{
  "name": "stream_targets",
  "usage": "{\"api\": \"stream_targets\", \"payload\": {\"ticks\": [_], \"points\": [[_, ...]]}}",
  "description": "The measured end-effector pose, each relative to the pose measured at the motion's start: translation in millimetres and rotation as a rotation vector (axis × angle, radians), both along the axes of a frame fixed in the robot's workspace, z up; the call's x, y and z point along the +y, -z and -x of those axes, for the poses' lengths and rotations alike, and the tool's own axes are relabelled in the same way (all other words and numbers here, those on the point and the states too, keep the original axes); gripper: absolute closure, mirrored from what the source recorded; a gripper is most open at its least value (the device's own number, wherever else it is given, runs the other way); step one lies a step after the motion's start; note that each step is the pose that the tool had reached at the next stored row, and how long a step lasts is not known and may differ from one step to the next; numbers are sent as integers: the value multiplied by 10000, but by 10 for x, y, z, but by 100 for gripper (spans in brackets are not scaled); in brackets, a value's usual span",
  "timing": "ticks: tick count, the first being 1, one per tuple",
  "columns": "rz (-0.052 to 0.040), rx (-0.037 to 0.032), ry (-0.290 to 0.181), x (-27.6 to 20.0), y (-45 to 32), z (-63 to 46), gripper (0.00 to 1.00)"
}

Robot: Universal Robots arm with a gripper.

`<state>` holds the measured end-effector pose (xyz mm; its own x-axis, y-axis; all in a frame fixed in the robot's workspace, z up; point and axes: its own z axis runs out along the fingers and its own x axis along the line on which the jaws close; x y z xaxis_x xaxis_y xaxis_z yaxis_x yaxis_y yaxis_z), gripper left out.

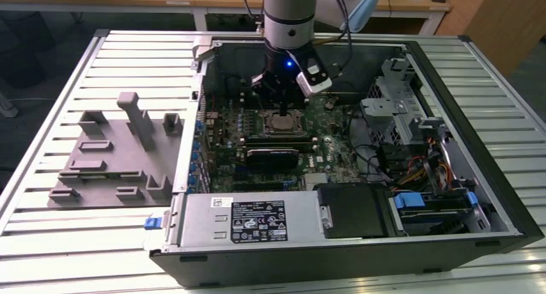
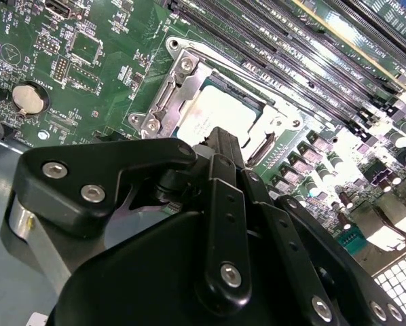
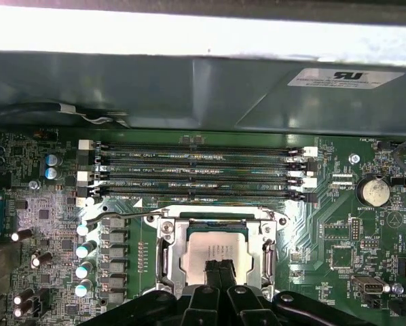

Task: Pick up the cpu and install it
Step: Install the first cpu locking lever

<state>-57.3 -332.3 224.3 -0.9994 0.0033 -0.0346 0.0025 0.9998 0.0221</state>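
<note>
Over on the exterior view's left, well apart from the gripper [image 1: 284, 106], the grey plastic tray [image 1: 102, 179] with its upright posts sits on the slatted table [image 1: 51, 70], just beside the open computer case [image 1: 256, 263]. The arm comes straight down into the case, so the gripper hangs low over the green motherboard [image 1: 337, 156], right above the socket [image 1: 260, 124]. The cpu [image 1: 280, 121] is directly under the gripper's tips. It lies flat inside the metal-framed socket, silvery top plate facing up. Both wrist views show the same thing: the gripper [image 3: 220, 267] [image 2: 220, 139] has its two black fingers [image 3: 214, 272] pressed together with no real gap, so it's closed narrow and isn't holding anything. The tips sit over one edge of the cpu [image 3: 203, 250] [image 2: 220, 114], but I honestly can't tell if they actually touch the plate or just hover a hair above it. The socket frame [image 3: 170, 255] [image 2: 169, 95] wraps around the chip on all sides. Just past the socket from the gripper run the long memory slots [image 3: 196, 170], and the coin battery [image 3: 374, 191] [image 2: 30, 98] sits off to the side, near but clear of the fingers. Toward the exterior view's right of the gripper is the grey drive cage [image 1: 388, 108], and the power supply [image 1: 247, 220] lies along the case's near edge.
</note>
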Motion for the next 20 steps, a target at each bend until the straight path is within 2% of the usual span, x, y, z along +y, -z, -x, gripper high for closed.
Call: {"api": "stream_targets", "payload": {"ticks": [6, 20], "points": [[-1, -1, -1, 0, 1, 36, 89], [0, -4, 0, 0, 0, 222, 89]]}}
